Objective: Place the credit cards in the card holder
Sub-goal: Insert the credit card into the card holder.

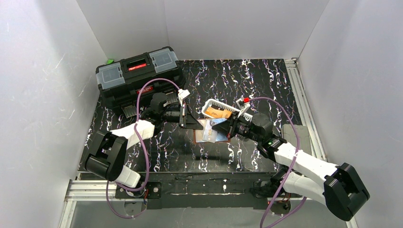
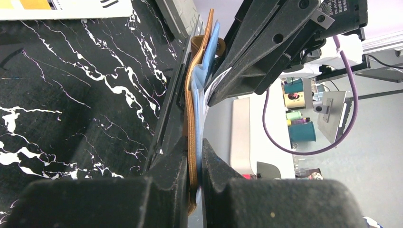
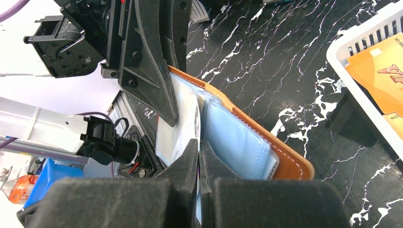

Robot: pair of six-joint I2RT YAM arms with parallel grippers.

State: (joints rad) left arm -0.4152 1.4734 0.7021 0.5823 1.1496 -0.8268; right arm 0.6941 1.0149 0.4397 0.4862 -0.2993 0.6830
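Observation:
The brown leather card holder [image 1: 209,132] is open at mid-table, its clear sleeves fanned out. My left gripper [image 1: 195,118] is shut on its leather edge; the left wrist view shows the leather [image 2: 192,104] pinched between my fingers [image 2: 196,161]. My right gripper [image 1: 221,127] is shut on one of the thin clear sleeves [image 3: 233,137] of the holder [image 3: 285,156]. The right wrist view shows the jaws [image 3: 199,147] closed on it. Orange credit cards [image 3: 380,71] lie in the white basket.
A white slotted basket [image 1: 209,105] stands just behind the holder, close to the right gripper. It is also in the right wrist view [image 3: 361,61]. A big black toolbox [image 1: 138,71] stands at the back left. White walls surround the table.

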